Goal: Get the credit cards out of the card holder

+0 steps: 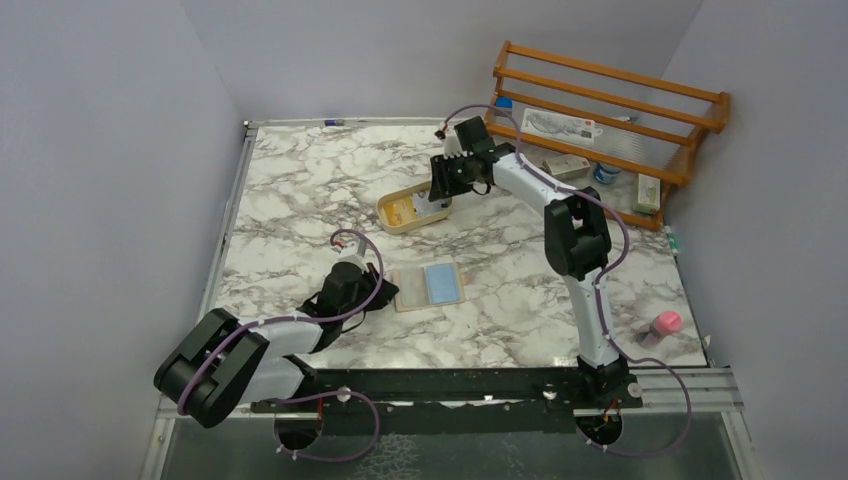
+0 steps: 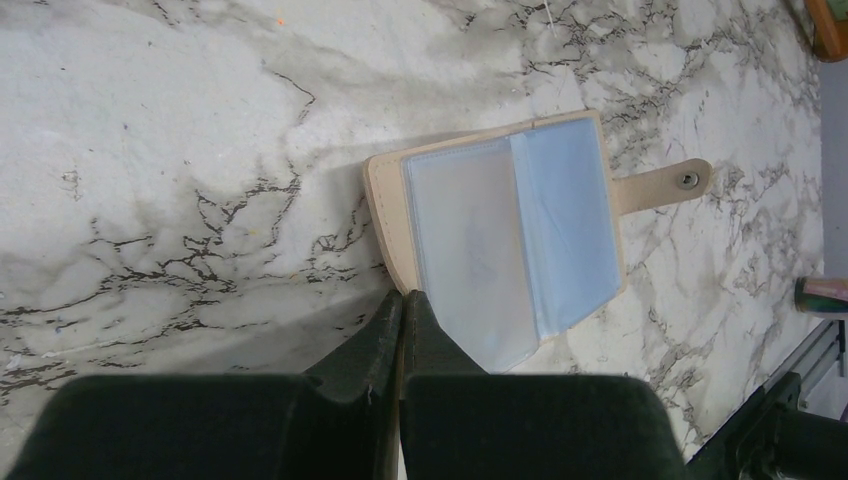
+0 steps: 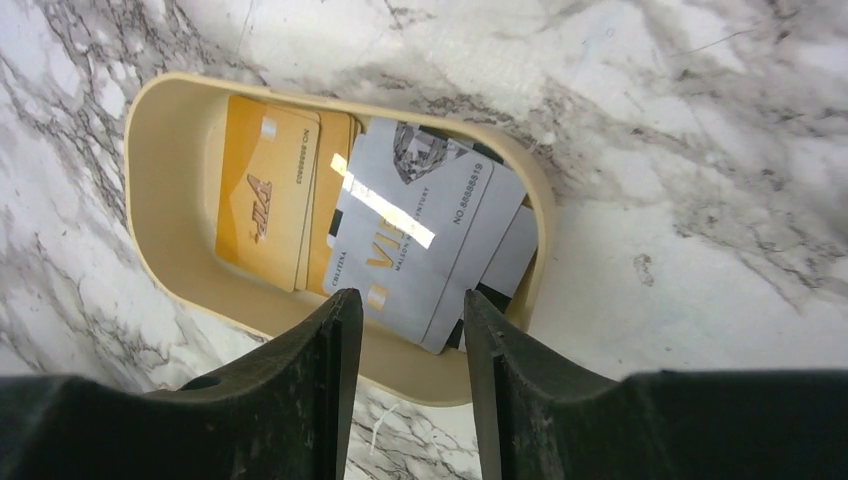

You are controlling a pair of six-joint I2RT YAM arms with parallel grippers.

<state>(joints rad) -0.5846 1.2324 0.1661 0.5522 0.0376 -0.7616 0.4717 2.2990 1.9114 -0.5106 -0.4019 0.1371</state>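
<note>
The tan card holder [image 1: 428,287] lies open on the marble table, tab pointing away from my left arm. A light blue empty plastic sleeve shows on one side, and a pale empty one [image 2: 470,235] beside it. My left gripper [image 2: 403,295] is shut, its tips pinching the holder's [image 2: 385,215] near edge. My right gripper [image 3: 405,295] hangs open and empty over the beige oval tray [image 3: 160,200]. Gold cards [image 3: 270,190] and grey cards [image 3: 420,240] lie loose in that tray.
A wooden rack [image 1: 610,100] with small packets stands at the back right. A pink-capped bottle [image 1: 662,325] sits near the right front edge. The tray [image 1: 395,212] lies behind the holder, under the right gripper [image 1: 440,195]. Grey walls close in the table.
</note>
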